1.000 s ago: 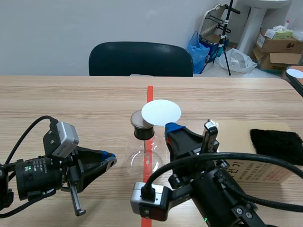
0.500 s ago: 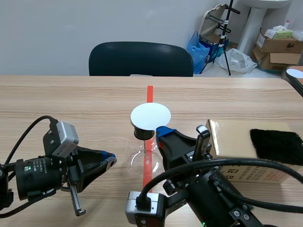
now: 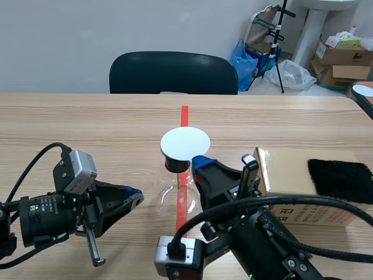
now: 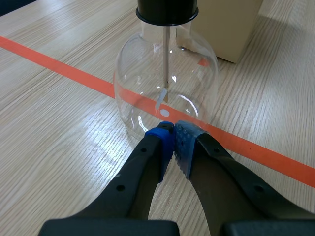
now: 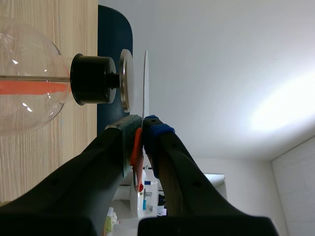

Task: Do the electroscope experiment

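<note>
The electroscope is a round glass flask with a black stopper and a metal top plate, standing on the orange tape line. My right gripper is shut on the rim of a thin white disc, which sits flat over the top plate and hides it in the scene view. In the right wrist view the white disc lies parallel to the plate with a narrow gap, pinched by the right gripper. My left gripper is shut on nothing, its tips at the base of the flask.
A cardboard box with a black furry cloth on top stands right of the flask, behind my right arm. A dark chair is at the table's far edge. The left arm lies low at the front left.
The right gripper carried the white disc left and slightly toward me until it covered the metal top plate, then held still. The left arm has not moved.
</note>
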Available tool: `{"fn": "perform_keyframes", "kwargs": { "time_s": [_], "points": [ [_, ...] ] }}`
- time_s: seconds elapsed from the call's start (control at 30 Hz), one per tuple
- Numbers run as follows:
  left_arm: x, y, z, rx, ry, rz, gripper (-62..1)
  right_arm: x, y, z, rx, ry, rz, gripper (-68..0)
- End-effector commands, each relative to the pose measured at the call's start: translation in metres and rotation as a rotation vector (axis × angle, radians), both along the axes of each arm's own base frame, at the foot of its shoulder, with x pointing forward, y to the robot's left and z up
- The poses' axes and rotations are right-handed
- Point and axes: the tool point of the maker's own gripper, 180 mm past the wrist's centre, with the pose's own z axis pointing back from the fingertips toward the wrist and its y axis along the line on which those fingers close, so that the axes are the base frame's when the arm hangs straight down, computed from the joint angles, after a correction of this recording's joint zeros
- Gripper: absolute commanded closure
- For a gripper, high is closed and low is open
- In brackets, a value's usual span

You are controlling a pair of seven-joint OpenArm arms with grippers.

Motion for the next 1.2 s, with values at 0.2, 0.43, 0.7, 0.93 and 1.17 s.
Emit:
{"fn": "perform_keyframes", "kwargs": {
  "time_s": [0.2, 0.43, 0.7, 0.93, 1.17],
  "points": [
    [0.004, -0.003, 0.010, -0.023, -0.028, -0.002, -3.9, 0.009, -0.005, 0.011, 0.011, -0.042, -0.029, -0.9],
    [0.004, -0.003, 0.010, -0.022, -0.028, -0.002, -3.9, 0.020, -0.024, 0.012, 0.017, -0.044, -0.151, -0.9],
    [0.004, -0.003, 0.010, -0.022, -0.028, -0.002, -3.9, 0.033, -0.058, 0.013, 0.027, -0.047, -0.359, -0.9],
    [0.004, -0.003, 0.010, -0.022, -0.028, -0.002, -3.9, 0.038, -0.087, 0.014, 0.035, -0.049, -0.522, -0.9],
    [0.004, -0.003, 0.010, -0.022, -0.028, -0.002, -3.9, 0.039, -0.099, 0.014, 0.038, -0.049, -0.586, -0.9]
  ]
}}
